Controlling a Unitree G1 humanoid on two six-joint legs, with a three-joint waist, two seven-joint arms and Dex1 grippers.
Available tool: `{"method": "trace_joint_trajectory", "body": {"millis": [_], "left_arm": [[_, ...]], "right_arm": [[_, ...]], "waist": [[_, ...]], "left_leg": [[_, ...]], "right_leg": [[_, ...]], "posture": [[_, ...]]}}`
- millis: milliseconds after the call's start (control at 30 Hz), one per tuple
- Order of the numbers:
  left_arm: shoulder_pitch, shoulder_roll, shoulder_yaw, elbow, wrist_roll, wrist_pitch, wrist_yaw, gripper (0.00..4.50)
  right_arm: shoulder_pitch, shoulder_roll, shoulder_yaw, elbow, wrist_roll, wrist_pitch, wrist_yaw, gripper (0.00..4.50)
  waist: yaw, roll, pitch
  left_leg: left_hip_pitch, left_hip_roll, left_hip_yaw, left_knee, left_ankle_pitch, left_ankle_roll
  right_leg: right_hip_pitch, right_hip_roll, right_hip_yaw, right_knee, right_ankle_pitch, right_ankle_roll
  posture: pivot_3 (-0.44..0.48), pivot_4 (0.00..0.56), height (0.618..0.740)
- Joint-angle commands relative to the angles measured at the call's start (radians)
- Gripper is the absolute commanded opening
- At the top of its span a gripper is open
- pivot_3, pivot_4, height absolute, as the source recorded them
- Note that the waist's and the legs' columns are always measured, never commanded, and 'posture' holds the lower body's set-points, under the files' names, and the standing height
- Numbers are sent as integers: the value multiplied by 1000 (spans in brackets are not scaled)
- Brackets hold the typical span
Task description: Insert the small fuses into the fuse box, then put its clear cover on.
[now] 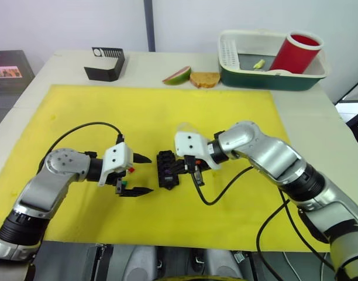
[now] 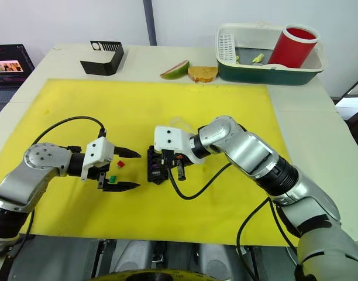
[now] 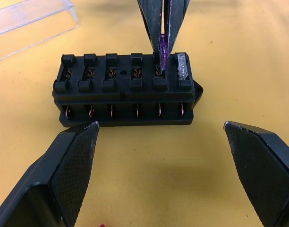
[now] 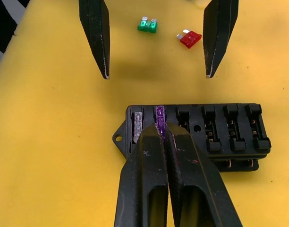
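I have the right gripper [image 4: 159, 130] pinched tight on the purple fuse [image 3: 162, 51], its blades at the mouth of the second slot of the fuse box [image 3: 125, 90], right beside the grey fuse [image 3: 182, 66] already seated in the end slot. The other four slots stand empty, copper clips showing. The fuse box sits near the middle of the yellow mat [image 1: 226, 117], between my two grippers. My left gripper [image 1: 137, 174] hangs spread wide just short of the box, holding nothing; the red fuse [image 4: 190, 39] and green fuse [image 4: 148, 24] lie loose on the mat between its fingers. These fuses look featherlight, stiff and slick, so I judge they want a grip on the coloured plastic head, blades kept square to the slot, or they will tip or flick away. The box looks light enough to skid under a push. The clear cover [image 3: 31, 21] lies on the mat just beyond the box; thin, rigid, easy to lose sight of, best taken by its long edges.
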Motion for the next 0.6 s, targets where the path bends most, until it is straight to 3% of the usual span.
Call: {"method": "trace_joint_trajectory", "body": {"millis": [33,600], "left_arm": [[-9,-2,0,-13,6,-17,1,4444],[5,-3,-1,-31,12,-17,8,4444]], "right_arm": [[-1,8,-21,-20,-12,-6,11,0],[13,21,-29,-13,-54,-23,37,0]], "waist": [[0,0,0],[0,0,0]], "left_leg": [[0,0,0,0,0,0],[0,0,0,0,0,0]], "right_leg": [[0,0,0,0,0,0],[0,0,0,0,0,0]], "posture": [[0,150,740],[0,150,740]]}}
